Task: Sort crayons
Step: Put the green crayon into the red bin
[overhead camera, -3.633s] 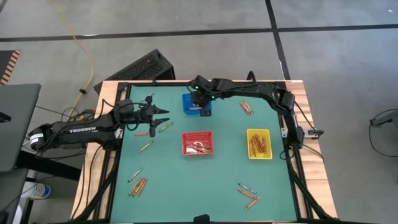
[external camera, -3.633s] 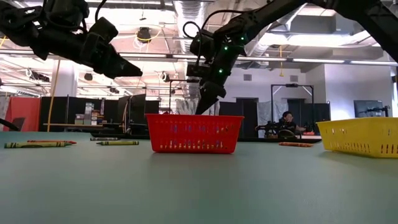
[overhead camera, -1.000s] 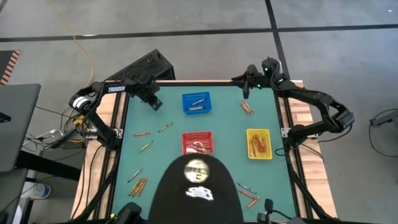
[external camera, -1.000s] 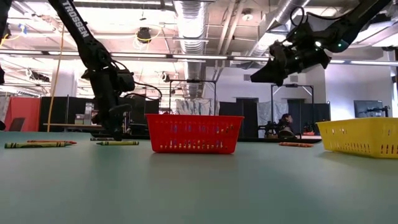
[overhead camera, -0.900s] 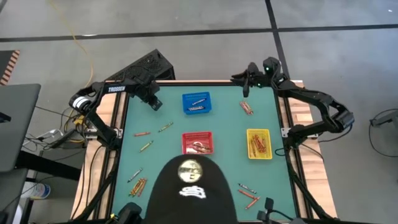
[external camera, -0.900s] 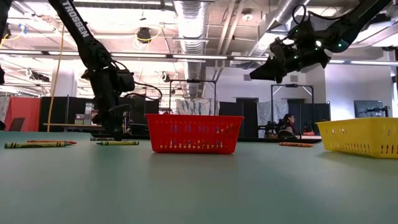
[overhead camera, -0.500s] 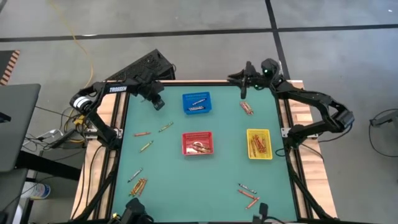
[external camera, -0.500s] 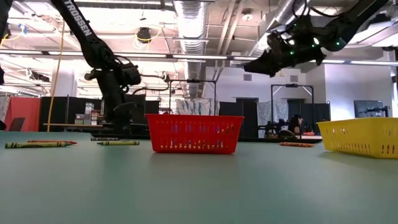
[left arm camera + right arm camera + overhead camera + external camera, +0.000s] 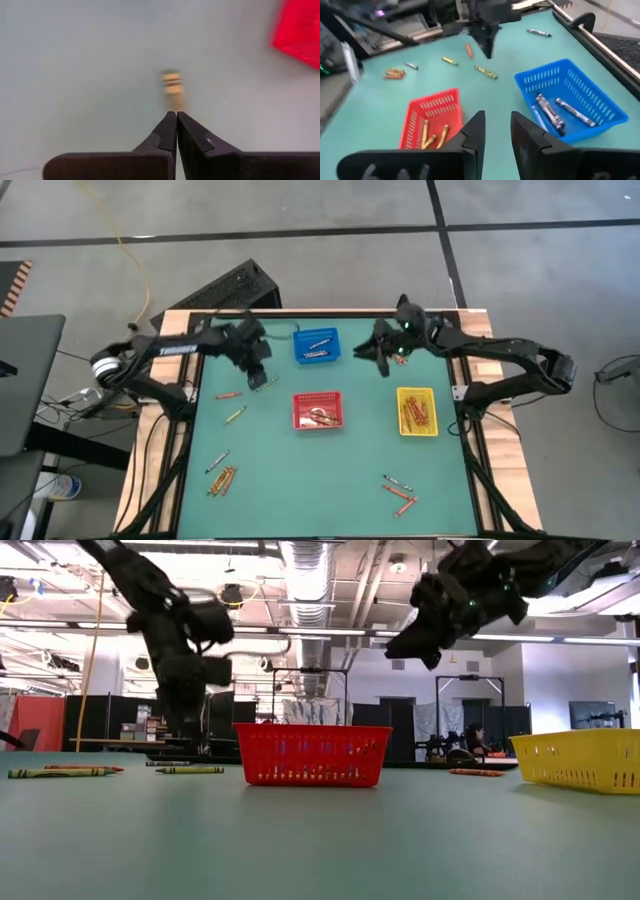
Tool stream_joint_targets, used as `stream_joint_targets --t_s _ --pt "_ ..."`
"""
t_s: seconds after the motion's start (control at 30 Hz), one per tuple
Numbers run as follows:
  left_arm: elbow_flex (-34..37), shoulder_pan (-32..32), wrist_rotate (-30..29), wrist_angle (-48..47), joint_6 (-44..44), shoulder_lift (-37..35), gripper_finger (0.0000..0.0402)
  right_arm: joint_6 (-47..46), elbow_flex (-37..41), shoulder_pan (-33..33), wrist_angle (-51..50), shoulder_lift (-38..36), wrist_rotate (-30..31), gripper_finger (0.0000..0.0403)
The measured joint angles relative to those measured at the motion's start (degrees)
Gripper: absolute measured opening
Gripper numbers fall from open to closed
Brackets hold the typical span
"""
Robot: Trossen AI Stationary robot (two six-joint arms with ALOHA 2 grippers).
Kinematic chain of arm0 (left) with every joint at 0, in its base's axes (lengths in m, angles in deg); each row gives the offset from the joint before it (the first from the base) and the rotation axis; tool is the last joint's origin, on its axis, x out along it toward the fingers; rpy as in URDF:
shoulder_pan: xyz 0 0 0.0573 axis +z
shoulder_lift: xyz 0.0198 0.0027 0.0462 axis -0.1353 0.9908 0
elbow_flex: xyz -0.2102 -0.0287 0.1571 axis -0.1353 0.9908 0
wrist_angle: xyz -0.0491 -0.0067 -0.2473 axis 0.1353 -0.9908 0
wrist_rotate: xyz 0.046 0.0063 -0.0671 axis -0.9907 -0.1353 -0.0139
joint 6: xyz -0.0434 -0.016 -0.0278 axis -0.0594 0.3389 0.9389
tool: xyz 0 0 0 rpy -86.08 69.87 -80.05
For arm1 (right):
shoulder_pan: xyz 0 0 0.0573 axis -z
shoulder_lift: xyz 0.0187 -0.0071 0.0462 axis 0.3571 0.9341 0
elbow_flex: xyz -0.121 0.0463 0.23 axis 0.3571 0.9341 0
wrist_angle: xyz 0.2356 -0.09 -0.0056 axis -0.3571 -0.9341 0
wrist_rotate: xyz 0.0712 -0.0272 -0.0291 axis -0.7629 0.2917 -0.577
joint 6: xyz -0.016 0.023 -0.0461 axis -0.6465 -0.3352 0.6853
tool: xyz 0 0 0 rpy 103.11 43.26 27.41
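Note:
Loose crayons lie flat on the green table: a red one (image 9: pixel 228 394), a yellowish one (image 9: pixel 235 416) and a bunch (image 9: pixel 222 480) on the left, others (image 9: pixel 398 492) near right. My left gripper (image 9: pixel 262 378) is shut, points steeply down and hangs over a yellowish crayon (image 9: pixel 172 90) without touching it. My right gripper (image 9: pixel 366 354) is open with nothing between its fingers, in the air between the blue basket (image 9: pixel 317 345) and the yellow basket (image 9: pixel 416 410). The right wrist view shows grey crayons (image 9: pixel 552 111) lying in the blue basket.
The red basket (image 9: pixel 318 410) stands mid-table with orange and yellow crayons in it. The yellow basket holds orange crayons. More loose crayons (image 9: pixel 485 71) lie between my left gripper and the near edge. A black frame (image 9: pixel 190 410) runs round the table's edge.
Both grippers have left the far edge. My left gripper, still shut, has swung toward the near right, over the loose crayons left of the blue basket. My right gripper has swung left from the far right corner to beside the blue basket. A person's head has left the high view.

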Motion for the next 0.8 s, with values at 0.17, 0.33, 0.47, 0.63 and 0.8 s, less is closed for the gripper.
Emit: stream_joint_targets --t_s 0.17,0.33,0.47,0.63,0.8 --pt "3.5 -10.5 -11.3 7.0 8.0 -5.1 0.0000 3.4 0.0 -8.0 -0.1 -0.7 9.5 0.0097" --pt "5.1 -17.2 -21.1 10.5 10.5 -4.6 0.0019 3.2 0.0 -12.4 -0.3 -0.5 13.1 0.0097" --pt "5.1 -18.5 -26.7 10.9 12.5 -2.0 0.0057 3.6 0.0 -14.2 -0.6 -0.3 13.3 0.0097" --pt "5.1 -18.2 -26.9 12.0 14.8 2.6 0.0106 4.2 0.0 -15.2 -1.2 -0.3 13.4 0.0097" --pt "4.9 -18.2 -24.0 13.5 14.6 6.8 0.0135 4.6 0.0 -15.2 -2.7 -0.3 13.4 0.0097"
